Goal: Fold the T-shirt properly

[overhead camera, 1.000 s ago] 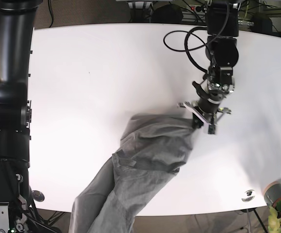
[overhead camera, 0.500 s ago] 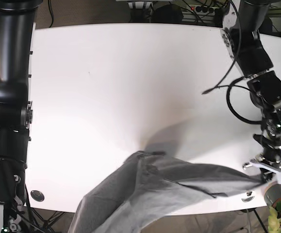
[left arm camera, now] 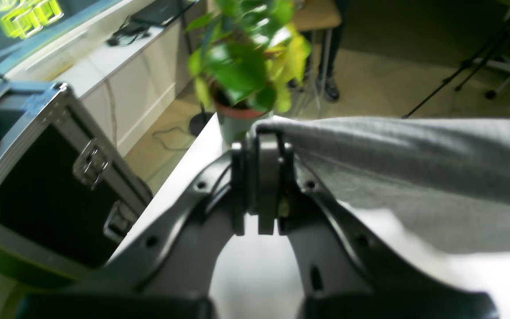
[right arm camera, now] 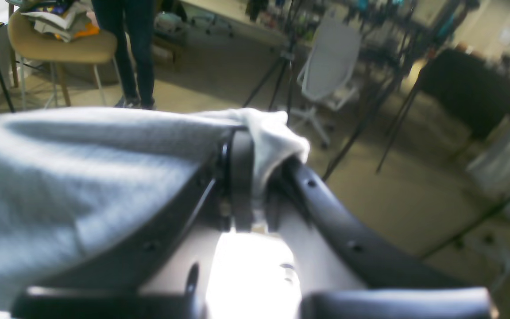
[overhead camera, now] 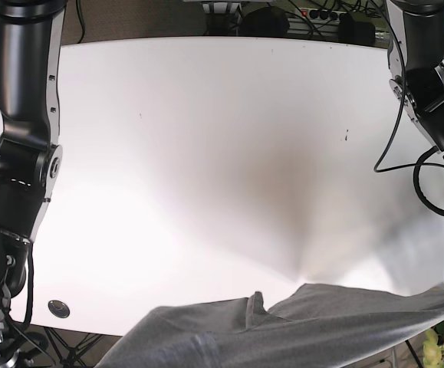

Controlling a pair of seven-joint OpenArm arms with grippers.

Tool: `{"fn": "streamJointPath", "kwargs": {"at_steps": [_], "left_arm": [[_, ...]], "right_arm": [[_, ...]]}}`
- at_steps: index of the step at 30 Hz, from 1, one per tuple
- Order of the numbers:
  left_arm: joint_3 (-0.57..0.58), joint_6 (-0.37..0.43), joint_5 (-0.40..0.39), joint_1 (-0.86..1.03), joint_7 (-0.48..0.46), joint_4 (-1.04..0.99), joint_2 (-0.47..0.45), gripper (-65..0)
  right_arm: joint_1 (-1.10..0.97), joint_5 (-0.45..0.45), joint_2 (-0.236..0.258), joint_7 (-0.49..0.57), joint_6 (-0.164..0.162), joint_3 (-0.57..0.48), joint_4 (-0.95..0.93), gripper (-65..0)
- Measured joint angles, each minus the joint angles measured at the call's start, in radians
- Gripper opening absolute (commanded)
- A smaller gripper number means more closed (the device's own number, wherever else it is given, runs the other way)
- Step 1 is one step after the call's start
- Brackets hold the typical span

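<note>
Both sets of jaws are pressed together on cloth: my left gripper (left arm camera: 261, 177) pinches one edge of the T-shirt (overhead camera: 298, 326), the fabric running off toward 3 o'clock in its wrist view, while my right gripper (right arm camera: 248, 177) bites a bunched corner, cloth trailing toward 9 o'clock. From the base view the shirt hangs stretched along the table (overhead camera: 206, 153) at its 6 o'clock edge, long axis side to side, most of it off the near rim. It is soft heather-grey knit, lightly creased, sagging between the holds. A potted plant (left arm camera: 246, 62) sits just beyond the left jaws. I judge laying it flat means carrying both holds toward 12 o'clock.
</note>
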Motion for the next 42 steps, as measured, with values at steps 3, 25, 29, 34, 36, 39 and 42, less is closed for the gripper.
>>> {"fn": "streamJointPath", "kwargs": {"at_steps": [3,25,29,34,36,39,42], "left_arm": [[0.001,-0.055,0.002,0.019,-0.006,0.001,0.003,-65.0],[-0.128,-0.137,0.007,0.473,-0.078,0.009,0.022,-65.0],[-0.168,-0.139,0.016,0.571,-0.077,0.068,0.051,-65.0],[-0.174,-0.148,0.010,0.696,-0.080,0.134,0.064,-65.0],[-0.177,-0.144,0.010,0.723,-0.081,0.135,0.069,-65.0],[-0.185,-0.141,0.010,0.769,-0.083,0.135,0.075,-65.0],[-0.206,-0.146,0.005,0.822,-0.087,0.139,0.076,-65.0]], "right_arm": [[-0.097,-0.002,-0.007,-0.006,-0.004,0.056,0.043,-62.9],[-0.781,-0.016,-0.220,-0.018,-0.008,0.345,0.335,-62.9],[-0.871,-0.019,-0.255,-0.024,-0.009,0.351,0.370,-62.9],[-0.982,-0.024,-0.281,-0.024,-0.015,0.356,0.442,-62.9],[-1.014,-0.029,-0.296,-0.024,-0.023,0.357,0.463,-62.9],[-1.060,-0.023,-0.310,-0.020,-0.014,0.351,0.505,-62.9],[-1.110,-0.020,-0.312,-0.017,-0.012,0.351,0.533,-62.9]]}}
